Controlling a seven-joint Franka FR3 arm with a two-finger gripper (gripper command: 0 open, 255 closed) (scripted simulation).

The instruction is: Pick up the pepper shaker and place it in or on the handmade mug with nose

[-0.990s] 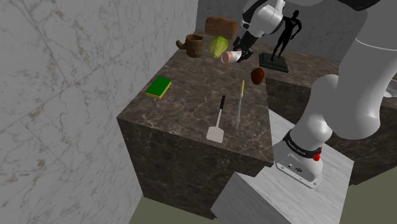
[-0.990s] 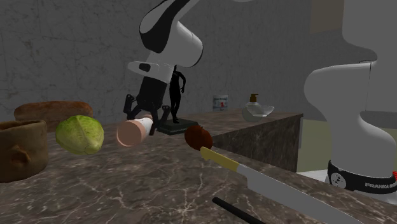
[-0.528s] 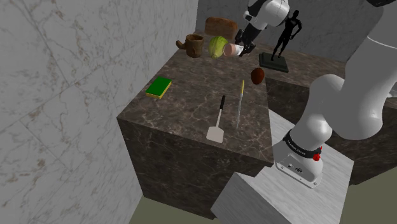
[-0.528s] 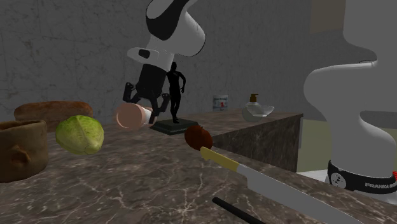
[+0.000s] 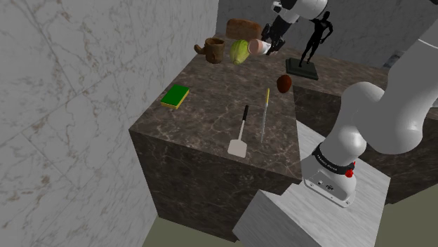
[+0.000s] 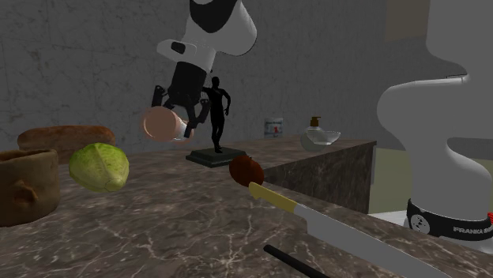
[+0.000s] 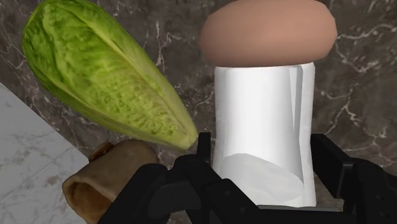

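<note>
Jaws clamp the white, tan-capped pepper shaker aloft beside green lettuce. Advice: carry beyond lettuce, centre over rough brown mug, lower slowly.

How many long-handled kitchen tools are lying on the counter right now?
2. A black-handled spatula and a yellow-handled knife lie side by side, not touching, on the counter on the side nearer the stand. None appears hidden.

Airborne pepper shaker near lettuce
</note>
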